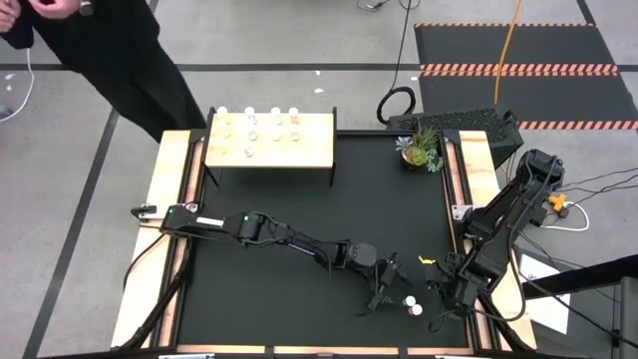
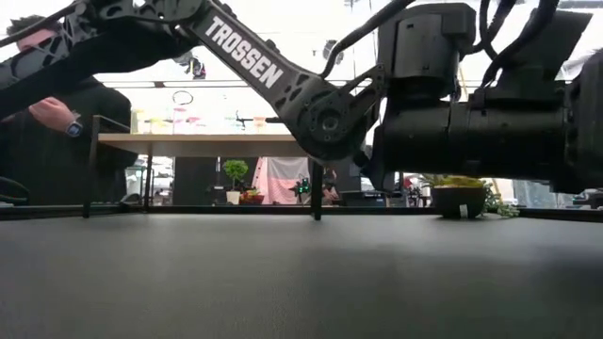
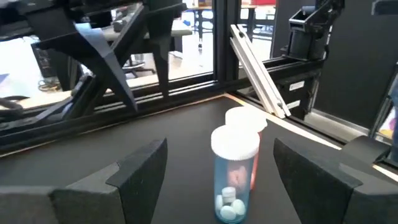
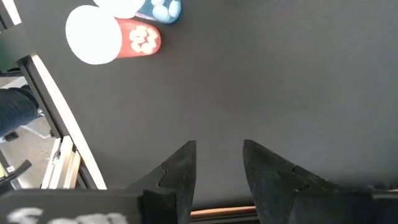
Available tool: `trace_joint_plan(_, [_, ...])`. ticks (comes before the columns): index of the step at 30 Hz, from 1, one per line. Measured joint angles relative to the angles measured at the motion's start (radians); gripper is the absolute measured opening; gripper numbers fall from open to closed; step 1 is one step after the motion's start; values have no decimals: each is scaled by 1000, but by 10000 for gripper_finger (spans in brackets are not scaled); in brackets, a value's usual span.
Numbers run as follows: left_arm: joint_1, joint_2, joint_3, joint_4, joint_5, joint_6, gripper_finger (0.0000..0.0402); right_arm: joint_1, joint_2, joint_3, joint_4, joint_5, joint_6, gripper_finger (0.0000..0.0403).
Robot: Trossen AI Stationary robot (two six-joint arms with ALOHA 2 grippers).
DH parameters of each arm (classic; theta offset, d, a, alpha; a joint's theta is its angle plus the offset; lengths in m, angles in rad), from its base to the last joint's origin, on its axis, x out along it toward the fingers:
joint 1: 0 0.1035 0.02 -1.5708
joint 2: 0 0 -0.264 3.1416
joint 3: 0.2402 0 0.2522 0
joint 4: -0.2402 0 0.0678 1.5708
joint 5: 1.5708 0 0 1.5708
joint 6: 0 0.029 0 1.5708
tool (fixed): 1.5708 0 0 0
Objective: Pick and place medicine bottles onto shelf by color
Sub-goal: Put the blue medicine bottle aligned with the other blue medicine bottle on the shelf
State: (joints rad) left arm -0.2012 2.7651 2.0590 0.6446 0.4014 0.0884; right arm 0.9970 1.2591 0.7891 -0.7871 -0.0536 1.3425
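Jaws: left gripper [image 3: 214, 180] spread around blue bottle [image 3: 233, 177]; right gripper [image 4: 217, 165] empty | arm: "TROSSEN"

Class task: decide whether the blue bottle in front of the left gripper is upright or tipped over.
Upright. In the left wrist view the blue bottle stands on its base, white cap on top, pills settled at its bottom, between the open left gripper fingers.

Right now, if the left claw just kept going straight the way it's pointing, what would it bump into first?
Most likely the blue bottle, standing upright straight ahead between the left gripper's open fingers. A red bottle stands close behind it; how far apart they are is hard to judge.
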Motion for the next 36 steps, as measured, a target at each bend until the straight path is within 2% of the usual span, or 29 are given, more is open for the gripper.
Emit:
trace_joint_plan(11, [0,0,78,-110,24,104,291,0,0,0,2,-4,8,125])
trace_joint_plan(18, [0,0,78,-119,17,88,289,0,0,0,5,-4,8,125])
trace_joint_plan(29, [-1,0,78,-147,17,48,207,0,0,0,5,-4,3,125])
trace_joint_plan(36, [-2,0,77,-150,18,46,196,0,0,0,5,-4,5,125])
